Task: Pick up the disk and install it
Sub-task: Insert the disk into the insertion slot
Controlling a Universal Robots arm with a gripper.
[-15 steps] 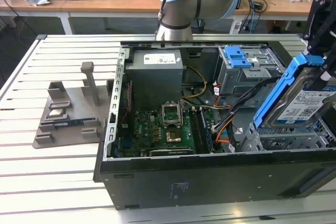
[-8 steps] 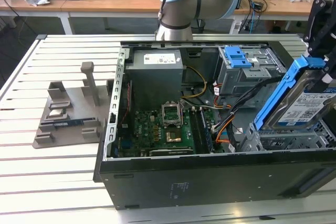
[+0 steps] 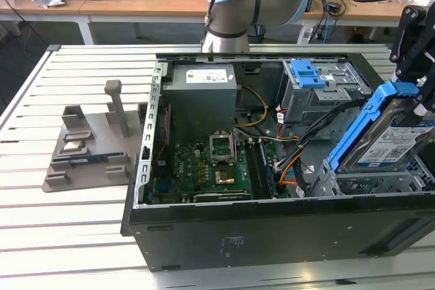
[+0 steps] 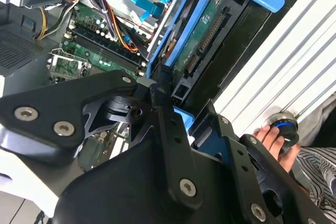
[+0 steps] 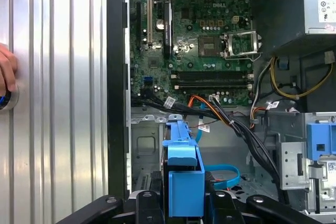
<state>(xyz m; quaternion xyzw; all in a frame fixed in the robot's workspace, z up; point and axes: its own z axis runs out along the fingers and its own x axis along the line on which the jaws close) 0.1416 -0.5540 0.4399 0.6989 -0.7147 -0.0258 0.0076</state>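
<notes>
**Disk clamped and tilted over the open computer case**

Black fingers clamped on the disk, gripping its blue plastic rail at one end; in the first wrist view, the blue rail pinched between the two finger bases at the frame's edge, fingertips themselves hidden behind it. Gripper partly cut off at the exterior view's right edge. Disk held steeply tilted, labelled face up, lower end down in the drive bay corner of the computer case, at the exterior view's right; whether seated or just resting there, hard to tell. In the second wrist view, the disk's green circuit underside and connector exposed.

Inside the case: green motherboard, grey power supply with white sticker, orange and black cables, and a blue latch bracket atop a metal drive cage. Beside the case, towards the exterior view's left, a grey parts holder on the slatted metal counter. A person's hand on a round button at the counter's edge, partly cut off.
</notes>
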